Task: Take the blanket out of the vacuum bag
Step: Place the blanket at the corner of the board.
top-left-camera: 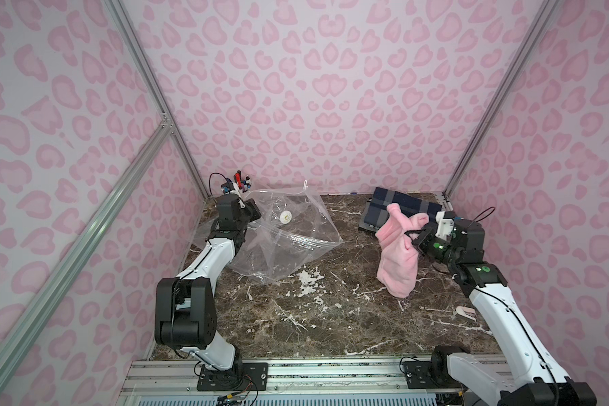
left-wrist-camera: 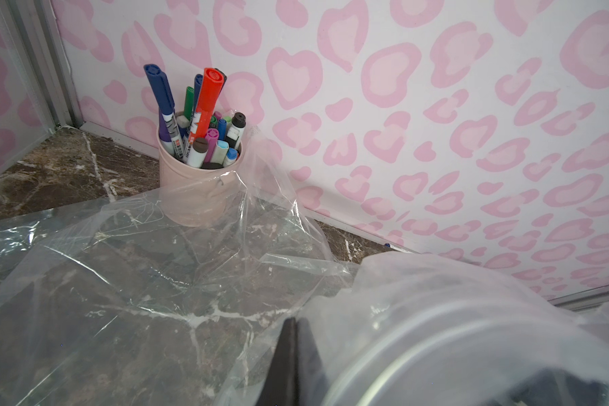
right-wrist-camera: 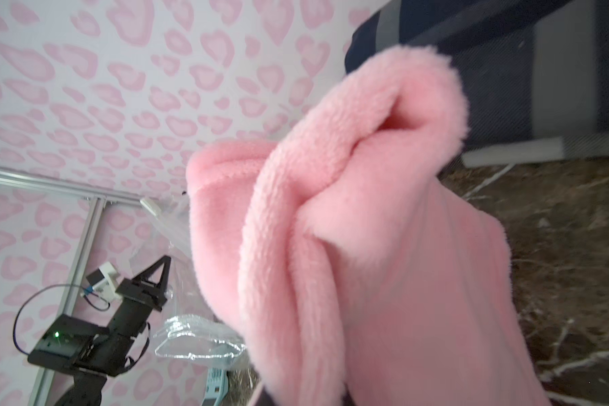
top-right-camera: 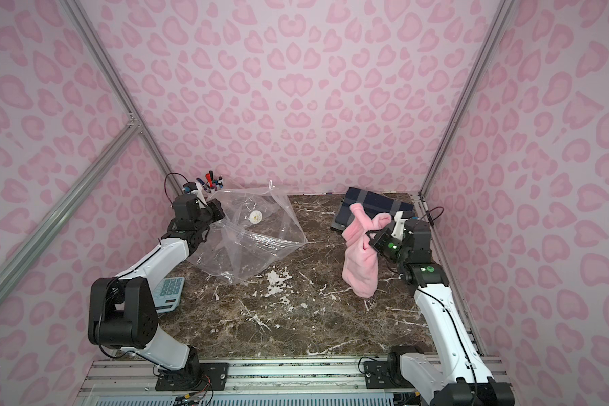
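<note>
One vacuum bag (top-left-camera: 289,246) (crumpled), pink blanket (top-left-camera: 398,270) outside it, cup (left-wrist-camera: 176,172) of markers (left-wrist-camera: 206,102)

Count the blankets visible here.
2. The pink blanket hangs from the right tool, outside the vacuum bag; a folded navy plaid blanket lies behind it by the back wall.

- A robot test cell in a lab: aluminium frame posts (top-left-camera: 147,79) box in the workspace.
- Pink leopard-print panels (top-left-camera: 296,88) form walls on three sides.
- The left arm (top-left-camera: 204,260) and right arm (top-left-camera: 500,309) are bolted to a metal rail (top-left-camera: 331,372) fronting a marble-look tabletop (top-left-camera: 331,316).
- A cup of markers (left-wrist-camera: 194,189) and a calculator (top-right-camera: 169,291) sit at its left side.
</note>
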Motion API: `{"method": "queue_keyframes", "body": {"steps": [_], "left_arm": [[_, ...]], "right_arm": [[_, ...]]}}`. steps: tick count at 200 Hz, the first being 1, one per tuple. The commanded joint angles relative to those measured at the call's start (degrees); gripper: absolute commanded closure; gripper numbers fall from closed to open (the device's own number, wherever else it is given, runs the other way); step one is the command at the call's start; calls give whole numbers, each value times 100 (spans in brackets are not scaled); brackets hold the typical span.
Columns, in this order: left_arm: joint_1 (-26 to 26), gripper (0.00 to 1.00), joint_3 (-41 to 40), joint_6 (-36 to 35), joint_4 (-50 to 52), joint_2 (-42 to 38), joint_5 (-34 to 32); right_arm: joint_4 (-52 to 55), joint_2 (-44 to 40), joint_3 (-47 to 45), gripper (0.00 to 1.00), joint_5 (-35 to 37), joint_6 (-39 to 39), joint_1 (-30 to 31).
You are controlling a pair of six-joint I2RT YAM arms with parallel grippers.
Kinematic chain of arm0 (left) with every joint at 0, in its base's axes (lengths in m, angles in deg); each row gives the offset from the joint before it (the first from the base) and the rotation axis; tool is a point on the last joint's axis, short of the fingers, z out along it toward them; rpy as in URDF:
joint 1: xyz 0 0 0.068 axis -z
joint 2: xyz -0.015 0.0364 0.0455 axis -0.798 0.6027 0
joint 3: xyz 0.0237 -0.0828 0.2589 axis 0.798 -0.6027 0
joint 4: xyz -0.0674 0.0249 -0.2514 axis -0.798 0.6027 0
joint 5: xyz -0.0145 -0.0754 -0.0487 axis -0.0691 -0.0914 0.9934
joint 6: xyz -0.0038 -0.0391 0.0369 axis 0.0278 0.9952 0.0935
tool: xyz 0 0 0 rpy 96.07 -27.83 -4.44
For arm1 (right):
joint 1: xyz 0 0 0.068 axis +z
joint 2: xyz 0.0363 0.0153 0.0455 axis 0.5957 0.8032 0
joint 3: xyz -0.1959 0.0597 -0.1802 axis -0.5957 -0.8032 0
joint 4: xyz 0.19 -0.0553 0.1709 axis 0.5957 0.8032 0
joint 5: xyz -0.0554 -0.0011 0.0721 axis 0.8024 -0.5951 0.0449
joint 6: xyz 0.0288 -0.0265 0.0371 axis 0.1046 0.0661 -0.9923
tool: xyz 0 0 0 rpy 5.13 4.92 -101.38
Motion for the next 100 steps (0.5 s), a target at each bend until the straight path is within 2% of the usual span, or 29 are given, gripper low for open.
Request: {"method": "queue_keyframes", "body": {"steps": [1, 41, 100], "left_arm": [[12, 96, 33, -36, -95, 58, 1], [30, 96, 17, 15, -203, 175, 90], [45, 96, 102, -24, -232, 266, 210]], "right_arm": [[472, -56, 381, 100, -86, 236, -550], [725, 232, 1013, 100, 10, 494, -1569], [58, 1396, 1583, 100, 264, 546, -2143]]}}
